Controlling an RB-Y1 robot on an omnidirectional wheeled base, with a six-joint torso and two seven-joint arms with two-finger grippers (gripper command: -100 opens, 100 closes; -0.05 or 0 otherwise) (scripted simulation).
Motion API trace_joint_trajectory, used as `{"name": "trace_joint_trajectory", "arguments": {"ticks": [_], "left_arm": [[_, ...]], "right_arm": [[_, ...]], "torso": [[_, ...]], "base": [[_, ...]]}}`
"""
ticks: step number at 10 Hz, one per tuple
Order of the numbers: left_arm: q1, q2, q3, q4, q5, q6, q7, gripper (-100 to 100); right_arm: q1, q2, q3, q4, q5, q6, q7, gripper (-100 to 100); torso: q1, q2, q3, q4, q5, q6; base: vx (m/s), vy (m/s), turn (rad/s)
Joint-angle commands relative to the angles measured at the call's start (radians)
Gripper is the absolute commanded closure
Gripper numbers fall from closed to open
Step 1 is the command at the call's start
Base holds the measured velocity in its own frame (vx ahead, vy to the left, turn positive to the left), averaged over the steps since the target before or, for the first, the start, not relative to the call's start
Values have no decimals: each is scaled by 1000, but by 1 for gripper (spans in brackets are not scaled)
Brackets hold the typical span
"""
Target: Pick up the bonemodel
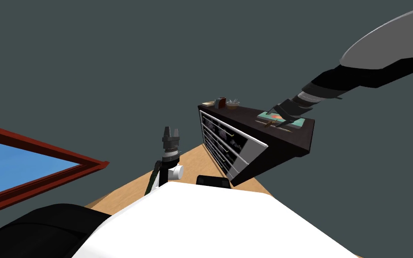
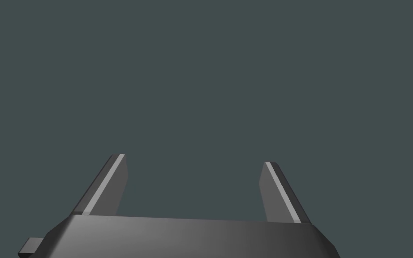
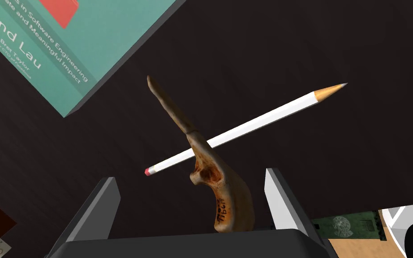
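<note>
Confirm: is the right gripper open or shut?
Open: the right gripper has its fingers apart, the bone model between them, gaps either side.

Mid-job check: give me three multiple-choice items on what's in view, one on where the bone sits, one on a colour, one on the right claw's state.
1. The bone model sits: A) on a chair; B) on the dark cabinet top, between the right claw's fingers; C) on the floor.
2. The pencil crossing it is: A) red; B) black; C) white.
3. The right claw is: A) open; B) shut on the bone model; C) shut on the pencil.
Answers: 1 B, its thick end shows between the two fingers; 2 C, the shaft is plain white; 3 A, gaps show on either side of the bone model.
</note>
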Motion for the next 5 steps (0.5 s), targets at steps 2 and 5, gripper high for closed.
{"name": "trace_joint_trajectory", "arguments": {"ticks": [2, 5], "left_arm": [[0, 0, 0, 0, 0, 0, 0, 0], [0, 0, 0, 0, 0, 0, 0, 0]], "right_arm": [[18, -3, -13, -36, 22, 30, -57, -100], [31, -4, -24, -67, 41, 53, -101, -100]], "torso": [[-1, 1, 1, 0, 0, 0], [-1, 1, 1, 0, 0, 0]], "base": [[-38, -57, 79], [-22, -47, 44]]}}
